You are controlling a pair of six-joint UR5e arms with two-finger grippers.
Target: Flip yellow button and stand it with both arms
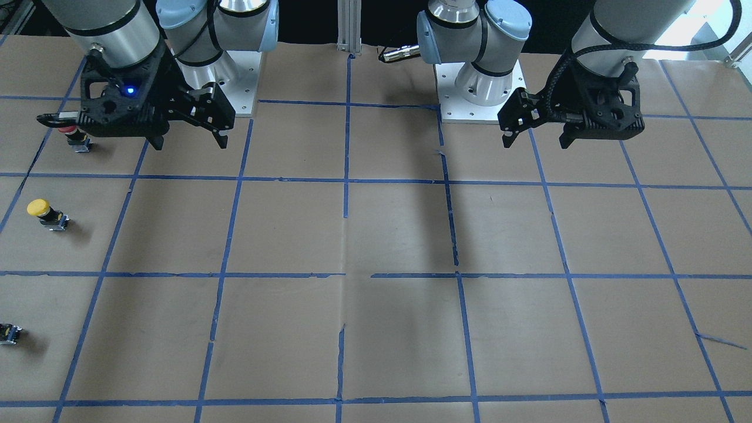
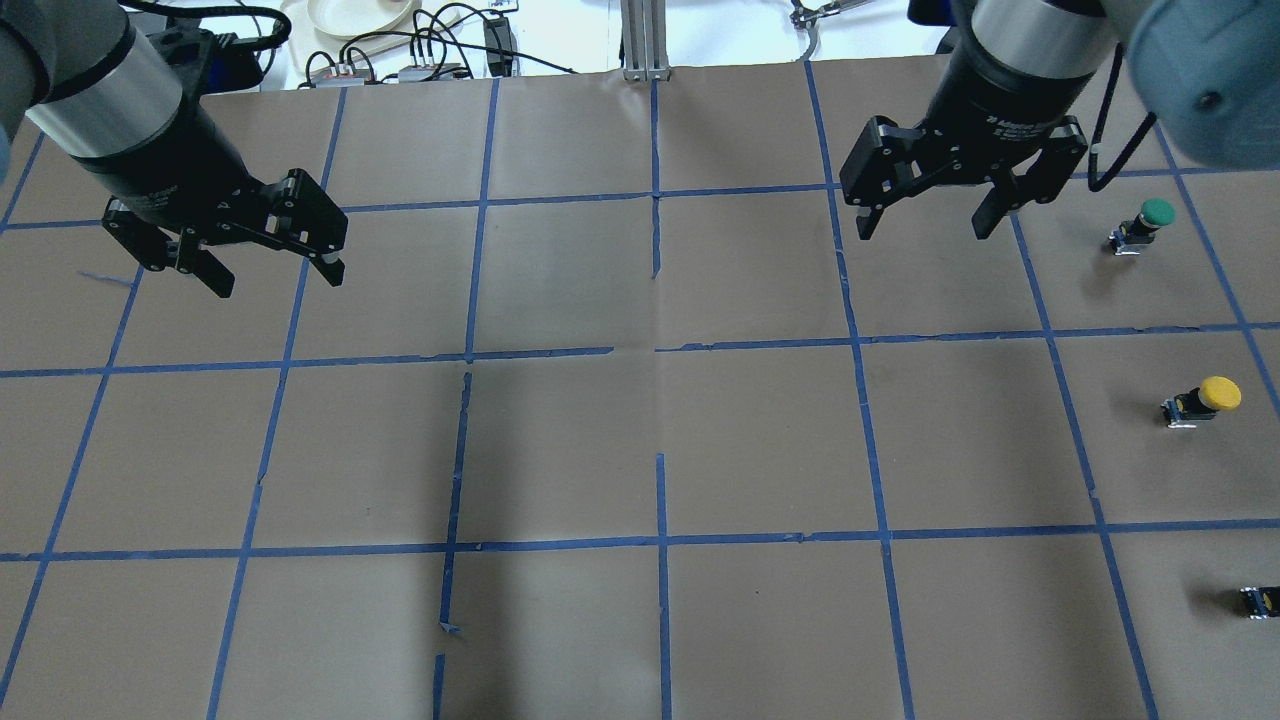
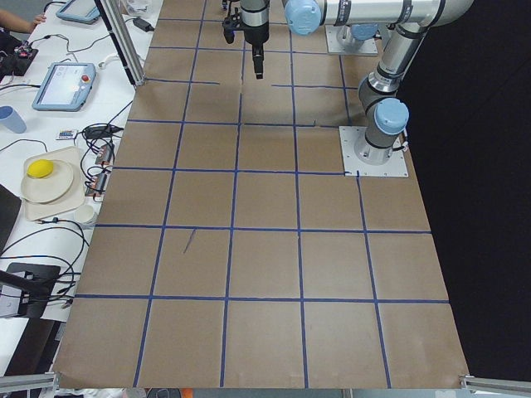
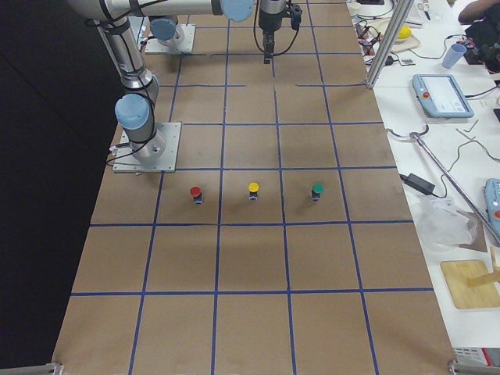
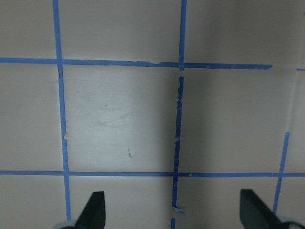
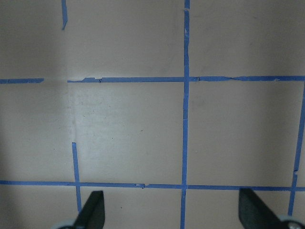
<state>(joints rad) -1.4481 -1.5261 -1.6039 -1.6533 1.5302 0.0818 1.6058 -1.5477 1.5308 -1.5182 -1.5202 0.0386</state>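
The yellow button [image 2: 1205,398] stands on the brown table at the robot's far right, cap on top; it also shows in the front view [image 1: 44,212] and the right side view [image 4: 253,190]. My right gripper [image 2: 925,231] hangs open and empty above the table, well to the left of the button in the overhead view; it also shows in the front view [image 1: 190,144]. My left gripper [image 2: 278,283] is open and empty over the table's other half, as the front view [image 1: 536,143] shows. Both wrist views show only fingertips [image 5: 95,210] [image 6: 93,210] over bare table.
A green-capped button [image 2: 1145,222] stands beyond the yellow one and a red-capped button [image 4: 195,192] nearer the robot, partly hidden behind my right gripper in the front view [image 1: 73,134]. Blue tape lines grid the table [image 2: 640,450]. The arm bases [image 1: 482,88] sit at the robot's edge.
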